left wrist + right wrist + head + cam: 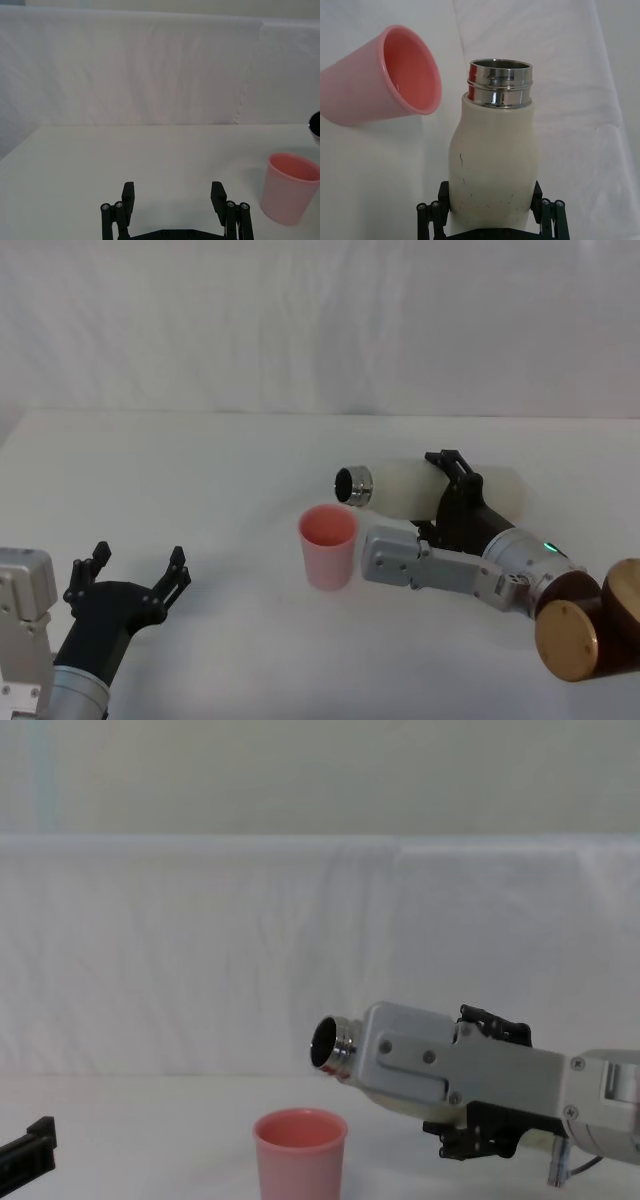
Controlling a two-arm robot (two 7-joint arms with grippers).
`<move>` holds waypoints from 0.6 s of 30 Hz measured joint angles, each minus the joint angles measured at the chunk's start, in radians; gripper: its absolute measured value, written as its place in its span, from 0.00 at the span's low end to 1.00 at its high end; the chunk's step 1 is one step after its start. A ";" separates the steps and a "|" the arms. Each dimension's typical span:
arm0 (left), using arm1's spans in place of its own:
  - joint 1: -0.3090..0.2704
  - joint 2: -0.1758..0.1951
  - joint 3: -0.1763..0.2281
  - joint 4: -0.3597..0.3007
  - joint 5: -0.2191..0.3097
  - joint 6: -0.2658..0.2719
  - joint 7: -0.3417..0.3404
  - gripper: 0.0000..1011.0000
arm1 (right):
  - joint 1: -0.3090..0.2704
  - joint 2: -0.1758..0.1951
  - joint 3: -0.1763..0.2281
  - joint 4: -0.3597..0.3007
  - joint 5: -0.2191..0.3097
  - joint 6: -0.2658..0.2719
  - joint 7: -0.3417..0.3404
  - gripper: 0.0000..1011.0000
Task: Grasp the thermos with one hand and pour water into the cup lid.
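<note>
The white counter (200, 470) carries the work, draped in cloth. The thermos (405, 488) is held off it, tipped almost flat, its steel mouth aimed toward the robot's left and hanging just above and behind the cup lid (328, 545), apparently so a stream would fall inside. The right end effector (490, 200) pinches the thermos around its lower body, one finger on each side, which leaves the neck free. The pink cup lid stands upright on the counter, open end up to catch water. The left end effector (130, 580) waits spread apart near the counter's left front, idle.
</note>
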 joint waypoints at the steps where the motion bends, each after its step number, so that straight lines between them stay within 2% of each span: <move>1: 0.000 0.000 0.000 0.000 0.000 0.000 0.000 0.99 | 0.001 0.000 -0.002 0.001 -0.004 0.000 0.000 0.95; 9: 0.000 0.000 0.000 0.000 0.000 0.000 0.000 0.99 | 0.014 0.002 -0.019 0.012 -0.045 0.006 0.000 0.95; 18: 0.000 0.000 0.000 0.000 0.000 0.000 0.000 0.99 | 0.022 0.002 -0.024 0.019 -0.068 0.013 0.003 0.95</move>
